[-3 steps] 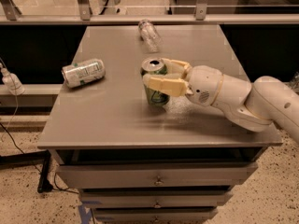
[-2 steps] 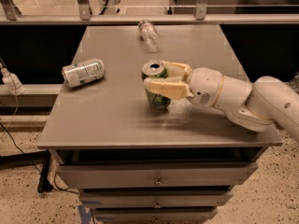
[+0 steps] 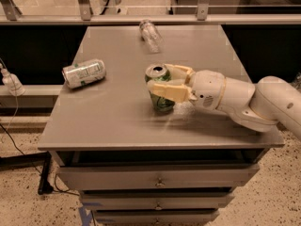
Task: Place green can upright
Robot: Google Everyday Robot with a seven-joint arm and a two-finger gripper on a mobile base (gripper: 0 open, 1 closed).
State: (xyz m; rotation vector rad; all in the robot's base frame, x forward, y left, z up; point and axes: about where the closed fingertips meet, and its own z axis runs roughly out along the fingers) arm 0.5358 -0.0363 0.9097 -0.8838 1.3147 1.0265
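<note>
Upright on the desk [image 3: 117, 121], just right of centre, silver top up: the green can [image 3: 162, 102]. From the right, the tool [image 3: 159, 78] opening around it, one pale finger across the near side, the other behind. At left, well apart, a silver-white can [image 3: 83, 73] on its side. Near the far edge, a clear bottle [image 3: 149, 34] lying down.

No writing can be read. The green can [image 3: 162, 102], upright near the middle of the counter [image 3: 117, 119], has the claw [image 3: 159, 77] opening around it, covering its lettering. The silver can [image 3: 83, 73] by the left edge carries green print, illegible.
</note>
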